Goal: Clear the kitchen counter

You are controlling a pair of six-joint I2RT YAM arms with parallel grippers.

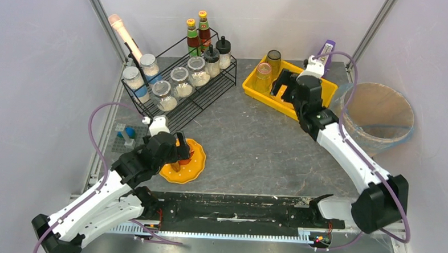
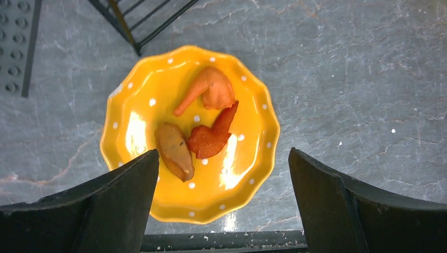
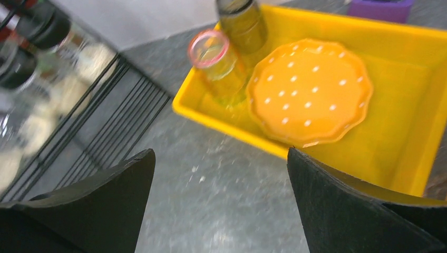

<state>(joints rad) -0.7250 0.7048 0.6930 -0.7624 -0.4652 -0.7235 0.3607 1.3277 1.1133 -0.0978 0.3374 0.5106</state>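
Note:
The kitchen counter (image 1: 255, 145) is dark grey stone-look. An orange scalloped plate with white dots (image 1: 192, 166) lies near its front left and holds three food pieces: an orange drumstick (image 2: 211, 89), a red piece (image 2: 211, 138) and a brown piece (image 2: 174, 150). My left gripper (image 1: 178, 153) is open and empty, hovering over the plate's near side (image 2: 221, 158). My right gripper (image 1: 289, 86) is open and empty above the near edge of the yellow tray (image 1: 252, 89), as the right wrist view (image 3: 220, 155) shows. The tray (image 3: 226, 126) holds a second dotted plate (image 3: 311, 89) and two glasses (image 3: 216, 63).
A black wire rack (image 1: 177, 101) with jars and sauce bottles stands at the back left. A lined bin (image 1: 379, 113) sits off the right edge. A grey baseplate with blue bricks (image 1: 124, 136) lies at the left. A purple object (image 1: 326, 50) stands behind the tray.

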